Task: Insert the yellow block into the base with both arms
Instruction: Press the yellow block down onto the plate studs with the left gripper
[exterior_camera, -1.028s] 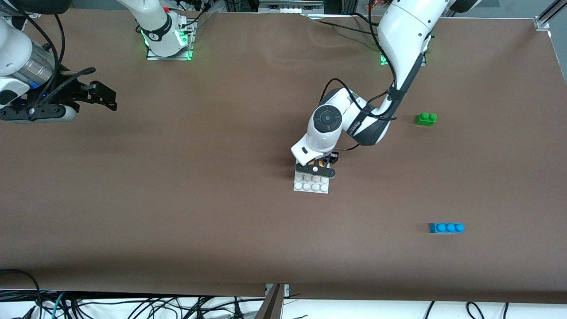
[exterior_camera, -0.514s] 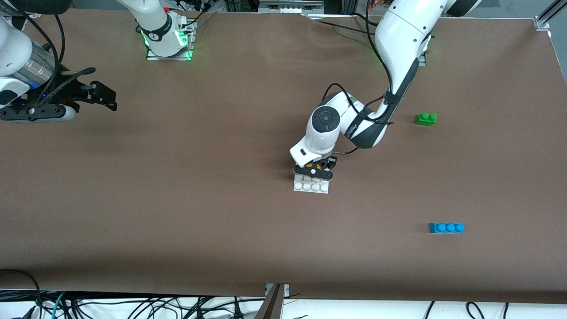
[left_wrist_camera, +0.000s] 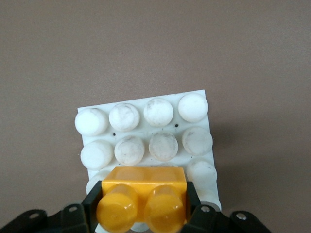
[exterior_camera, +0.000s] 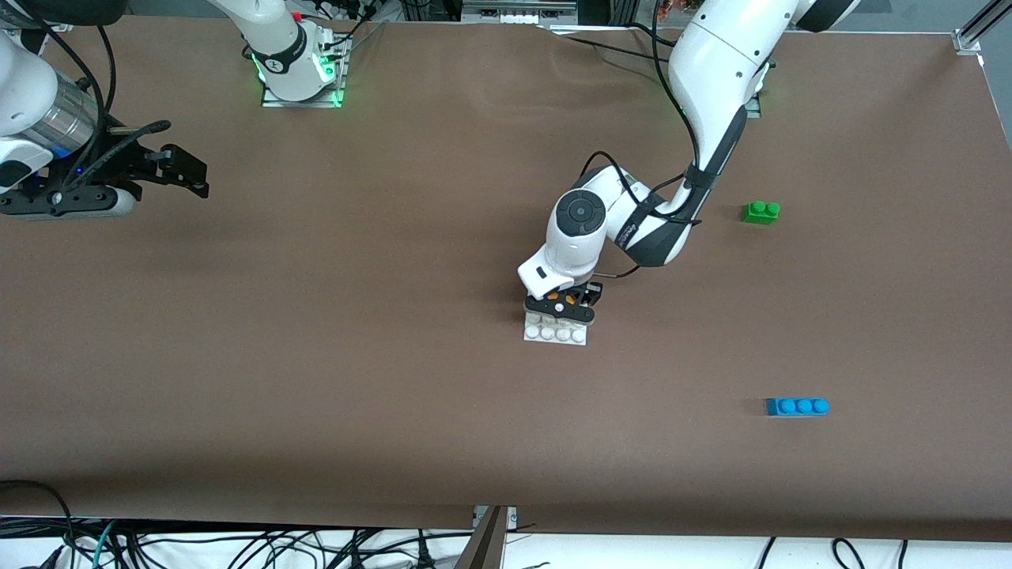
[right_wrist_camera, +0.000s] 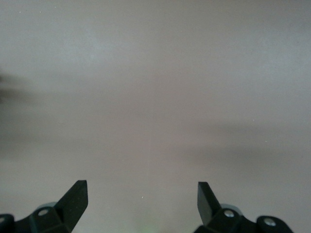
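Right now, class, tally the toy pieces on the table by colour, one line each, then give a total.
Yellow block, held by the left gripper over the base: 1
White base: 1
Green brick: 1
Blue brick: 1
Total: 4

The base lies near the middle of the surface. The left gripper is over the base's edge that is farther from the front camera, and its fingers grip the yellow block from two sides, over the base's studs. Toward the left arm's end lie the two-stud brick and, nearer to the camera, the three-stud brick, well apart. The right gripper waits over the right arm's end, fingers spread.
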`<control>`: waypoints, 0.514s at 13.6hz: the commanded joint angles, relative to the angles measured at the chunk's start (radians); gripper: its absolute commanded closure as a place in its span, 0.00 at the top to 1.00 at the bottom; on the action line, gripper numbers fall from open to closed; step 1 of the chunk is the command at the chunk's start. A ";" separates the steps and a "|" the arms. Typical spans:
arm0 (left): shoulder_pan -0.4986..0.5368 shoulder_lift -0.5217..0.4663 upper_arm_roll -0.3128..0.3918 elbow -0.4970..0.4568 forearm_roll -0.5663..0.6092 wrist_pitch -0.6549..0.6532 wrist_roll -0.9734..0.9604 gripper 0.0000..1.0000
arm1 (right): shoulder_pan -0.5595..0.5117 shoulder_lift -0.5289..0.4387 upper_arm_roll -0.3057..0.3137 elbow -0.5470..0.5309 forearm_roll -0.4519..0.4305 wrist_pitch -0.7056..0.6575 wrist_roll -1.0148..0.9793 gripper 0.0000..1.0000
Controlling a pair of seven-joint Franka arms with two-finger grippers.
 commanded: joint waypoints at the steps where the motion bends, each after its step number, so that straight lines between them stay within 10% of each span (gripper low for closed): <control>1: -0.015 0.038 0.009 0.021 0.031 0.008 -0.028 0.27 | -0.007 -0.008 0.008 -0.007 -0.012 -0.004 0.005 1.00; 7: -0.024 0.045 0.010 0.022 0.033 0.022 -0.059 0.28 | -0.007 -0.005 0.008 -0.009 -0.012 0.003 0.005 1.00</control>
